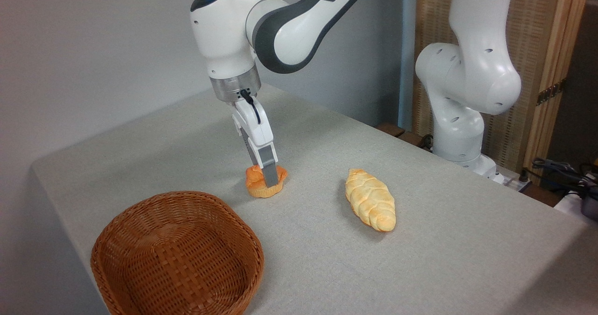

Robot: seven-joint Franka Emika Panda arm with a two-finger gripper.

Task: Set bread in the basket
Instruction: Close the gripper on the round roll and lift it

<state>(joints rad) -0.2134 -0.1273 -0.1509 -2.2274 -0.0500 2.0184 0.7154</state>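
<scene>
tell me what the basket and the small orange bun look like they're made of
Basket: woven wicker or rattan, brown with a slight sheen; the interlaced strands show. Bun: looks like soft foam or plastic imitation bread, matte orange; possibly real, the picture leaves it open.

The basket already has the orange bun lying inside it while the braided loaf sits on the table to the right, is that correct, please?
Not quite: the camera view shows the basket empty. The orange bun sits on the table beyond it, with the gripper down on it. The braided loaf is indeed on the table to the right.
</scene>
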